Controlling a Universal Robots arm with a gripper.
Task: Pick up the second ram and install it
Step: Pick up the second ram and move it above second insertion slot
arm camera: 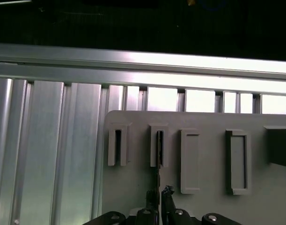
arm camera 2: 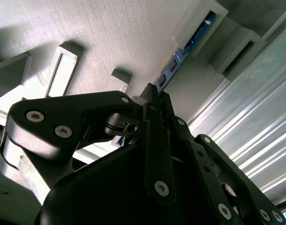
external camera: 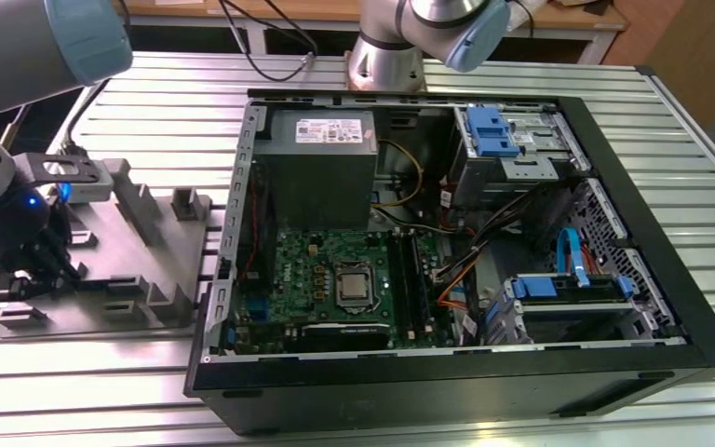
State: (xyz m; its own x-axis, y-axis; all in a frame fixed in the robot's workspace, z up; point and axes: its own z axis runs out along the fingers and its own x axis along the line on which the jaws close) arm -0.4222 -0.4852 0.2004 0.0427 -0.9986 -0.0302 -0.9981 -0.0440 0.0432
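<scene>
Much of the second ram (arm camera 2: 176,56) out of sight behind the pincer (arm camera 2: 150,96), tight around it.

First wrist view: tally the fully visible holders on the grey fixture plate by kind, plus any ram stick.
Narrow slot holders: 2
Wide rectangular holders: 2
Ram stick: 1
Total: 5

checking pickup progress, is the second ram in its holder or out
In: the second ram sits on edge, its end inside the grey holder.

Ribbed aluminium tabletop (external camera: 693,140), glare across slats; wooden bench (external camera: 581,17) behind.
</scene>
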